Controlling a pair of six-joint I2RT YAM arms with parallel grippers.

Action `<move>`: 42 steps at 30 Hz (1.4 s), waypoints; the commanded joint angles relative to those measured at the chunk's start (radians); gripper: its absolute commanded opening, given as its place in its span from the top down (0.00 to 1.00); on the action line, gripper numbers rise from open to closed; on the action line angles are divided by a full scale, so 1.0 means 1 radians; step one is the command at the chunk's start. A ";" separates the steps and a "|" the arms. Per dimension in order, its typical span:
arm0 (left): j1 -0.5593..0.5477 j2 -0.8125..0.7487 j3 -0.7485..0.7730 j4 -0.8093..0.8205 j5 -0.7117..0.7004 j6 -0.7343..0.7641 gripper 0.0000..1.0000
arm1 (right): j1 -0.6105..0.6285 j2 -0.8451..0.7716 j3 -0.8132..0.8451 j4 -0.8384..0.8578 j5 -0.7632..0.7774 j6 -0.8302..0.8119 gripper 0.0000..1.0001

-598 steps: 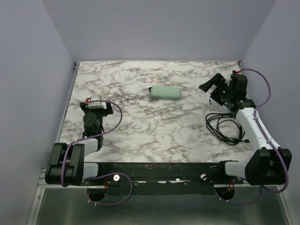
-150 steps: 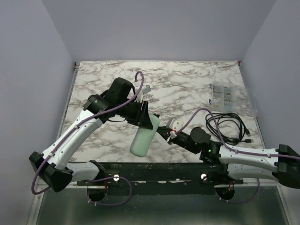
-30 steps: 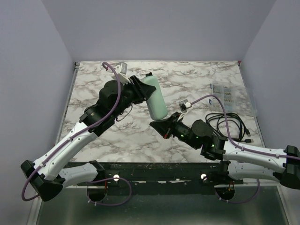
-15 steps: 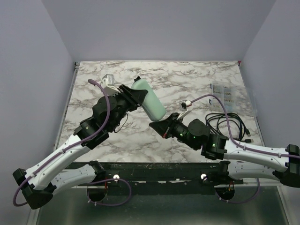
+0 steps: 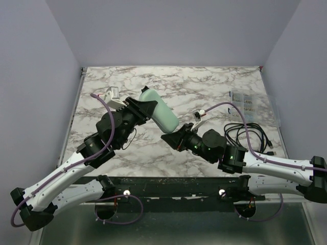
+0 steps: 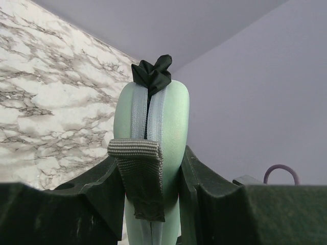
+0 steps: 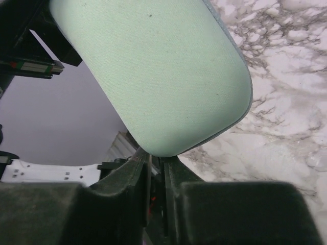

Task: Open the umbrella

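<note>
- Across the near half of a marble-patterned desk (image 5: 214, 87), two white-and-black robot arms are reaching inward and meeting over its middle.
- At left, the left arm (image 5: 66, 168) is stretching up from the near corner, and its claw (image 5: 147, 108) is clamping a pale mint-green case (image 5: 161, 113) by both flat sides, holding it tilted above the desk.
- At right, the right arm (image 5: 276, 166) is lying low along the near edge, and its claw (image 5: 167, 138) is pointing up at the case's lower rounded end.
- Seen from the right wrist, that claw's fingers (image 7: 127, 178) are sitting drawn together with only a slit between them, right under the case's end; whether they are pinching anything cannot be told.
- Near the right edge, a coiled black cable (image 5: 248, 137) is lying on the desk, with a clear plastic packet (image 5: 244, 104) just beyond it.
- Seen from the left wrist, a grey webbing tab (image 6: 138, 173) is hanging over the case's zipper seam between the left claw's fingers.
- At the case's far end, the umbrella (image 6: 152, 75) is showing only as a tuft of black fabric poking out of the zipper; the rest is hidden inside the case.
</note>
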 commanded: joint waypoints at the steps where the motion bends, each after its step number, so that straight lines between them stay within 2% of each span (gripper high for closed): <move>1: -0.029 -0.061 -0.011 0.055 0.094 0.068 1.00 | -0.016 -0.034 -0.001 0.041 0.007 -0.114 0.40; 2: -0.027 -0.066 -0.005 0.059 0.110 0.105 1.00 | -0.016 -0.046 -0.004 0.014 -0.004 -0.120 0.14; 3: -0.022 -0.069 0.006 0.059 0.126 0.136 1.00 | -0.016 -0.071 -0.007 -0.015 -0.012 -0.119 0.02; 4: -0.017 -0.069 0.022 0.054 0.150 0.174 1.00 | -0.015 -0.096 -0.016 -0.027 -0.032 -0.135 0.00; 8: 0.017 -0.064 0.085 0.014 0.248 0.285 1.00 | -0.016 -0.213 -0.039 -0.056 -0.199 -0.217 0.00; 12: 0.081 -0.037 0.142 -0.021 0.433 0.345 1.00 | -0.015 -0.292 -0.013 -0.127 -0.232 -0.264 0.00; 14: 0.123 -0.022 0.155 -0.019 0.574 0.336 1.00 | -0.016 -0.285 0.042 -0.228 -0.212 -0.285 0.00; 18: 0.224 0.011 0.156 0.041 0.859 0.278 1.00 | -0.016 -0.237 0.116 -0.283 -0.262 -0.325 0.00; 23: 0.235 0.036 0.167 0.049 0.945 0.262 1.00 | -0.022 -0.215 0.167 -0.291 -0.214 -0.350 0.00; 29: 0.242 0.050 0.179 0.094 1.036 0.218 1.00 | -0.110 -0.194 0.168 -0.264 -0.321 -0.344 0.00; 35: 0.259 0.056 0.187 0.138 1.129 0.178 1.00 | -0.245 -0.188 0.144 -0.191 -0.553 -0.306 0.00; 38: 0.265 0.067 0.186 0.203 1.188 0.140 1.00 | -0.259 -0.175 0.105 -0.049 -0.736 -0.278 0.00; 42: 0.269 0.083 0.187 0.276 1.246 0.094 1.00 | -0.260 -0.170 0.056 0.114 -0.883 -0.234 0.00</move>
